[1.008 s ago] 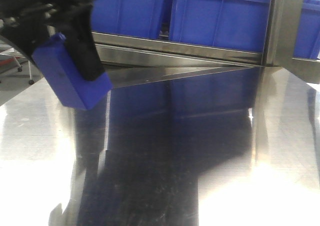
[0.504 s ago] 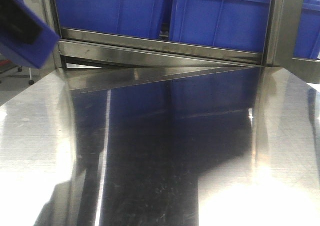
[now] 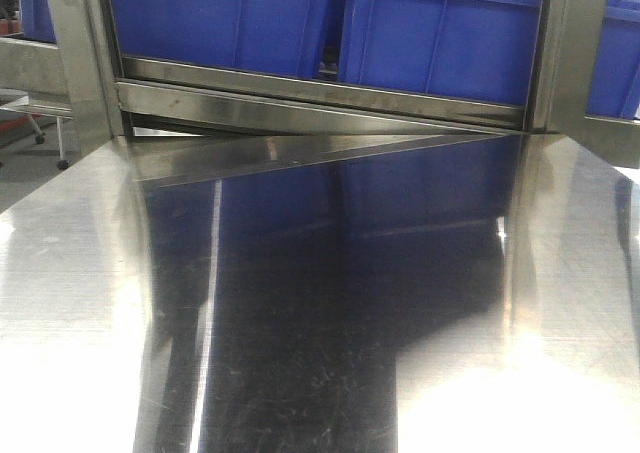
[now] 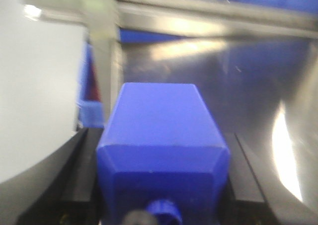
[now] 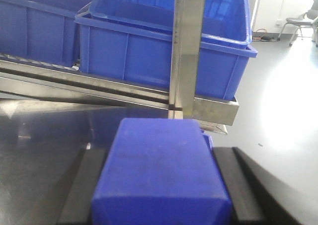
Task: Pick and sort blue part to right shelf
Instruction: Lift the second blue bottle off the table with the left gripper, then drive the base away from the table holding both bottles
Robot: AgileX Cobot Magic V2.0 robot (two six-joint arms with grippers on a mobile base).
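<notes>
My right gripper (image 5: 159, 153) is shut on the blue part (image 5: 160, 175), a deep-blue block held between the black fingers (image 5: 83, 185); a bit of its cap shows at the far end. It hangs over the steel table just in front of the right shelf (image 5: 187, 51), whose upright post and front rail are directly ahead. My left gripper (image 4: 161, 135) is shut on another blue block (image 4: 159, 120) with bevelled shoulders and a small round neck (image 4: 161, 210) towards the camera. Neither gripper shows in the front view, where the shelf's rail (image 3: 300, 85) runs across the back.
Large blue bins (image 5: 149, 51) sit on the shelf behind the rail; they also show in the front view (image 3: 430, 33). The shiny steel table (image 3: 320, 303) fills the foreground. An upright steel post (image 4: 102, 61) stands close ahead of the left gripper. Open floor lies right of the shelf (image 5: 283, 101).
The left gripper with its blue block has moved up and to the left, out of the front view. The table and shelf have not moved.
</notes>
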